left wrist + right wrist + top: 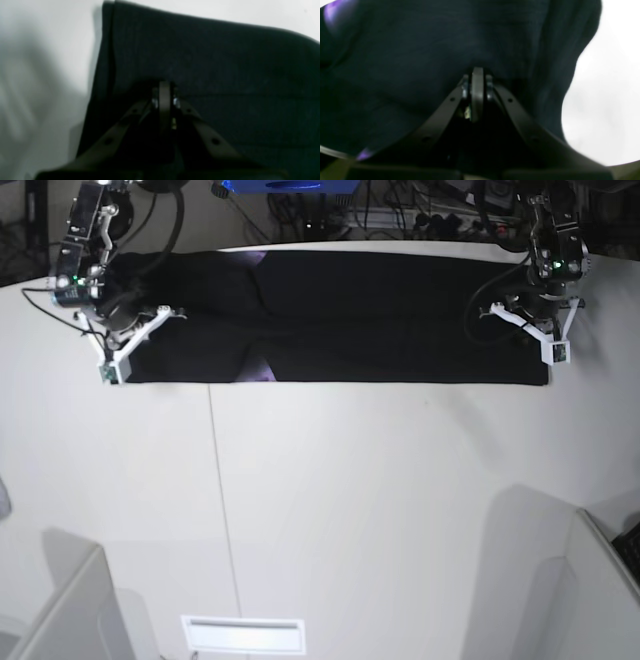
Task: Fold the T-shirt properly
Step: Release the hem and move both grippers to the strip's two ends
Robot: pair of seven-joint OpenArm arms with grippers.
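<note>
One large black cloth T-shirt (pixel 400 315), folded into a long band, is laid across the far edge of one white table (pixel 350 500); small purple patches are visible. Its two ends are below two grippers: the left gripper (pixel 548 358) and the right gripper (pixel 108 370), each shut and empty.

Lab: cables (pixel 400 210), white table (pixel 350 500)
</note>
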